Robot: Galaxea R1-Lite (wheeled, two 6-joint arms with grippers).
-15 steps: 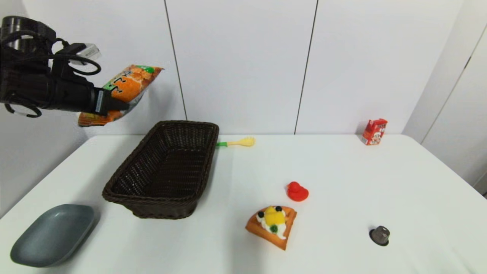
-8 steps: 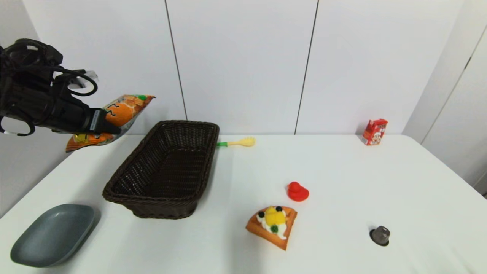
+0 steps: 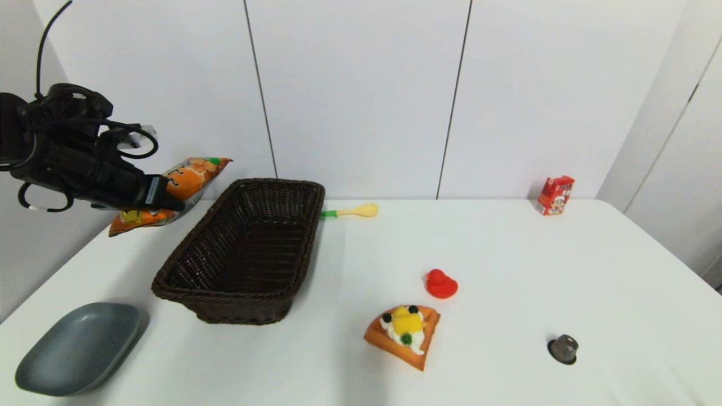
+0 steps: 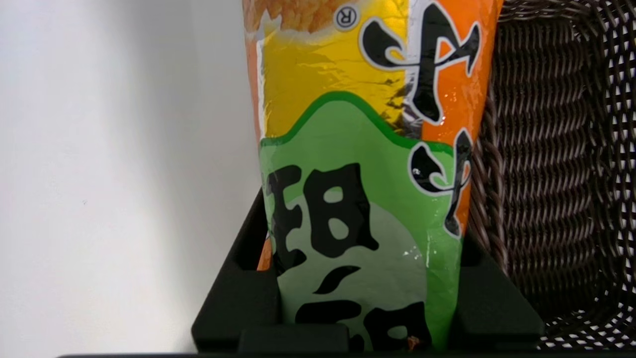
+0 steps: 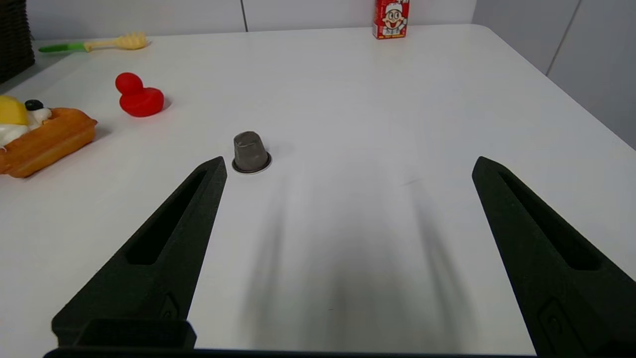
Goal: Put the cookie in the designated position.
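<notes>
Your left hand (image 3: 169, 198), clamped on the cookie (image 3: 192, 175), hangs just outside the basket (image 3: 293, 248): carry it over the rim, lower, then release.

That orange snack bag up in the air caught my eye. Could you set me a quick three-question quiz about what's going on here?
1. True or false: the cookie lies inside the basket.
2. Which pincer grips the bag? A) left pincer B) right pincer
3. Fill in: the right pincer is open above the table near a small grey ____.

Key: 1 false, it hangs beside the basket's far left corner. 2 A. 3 capsule.
</notes>
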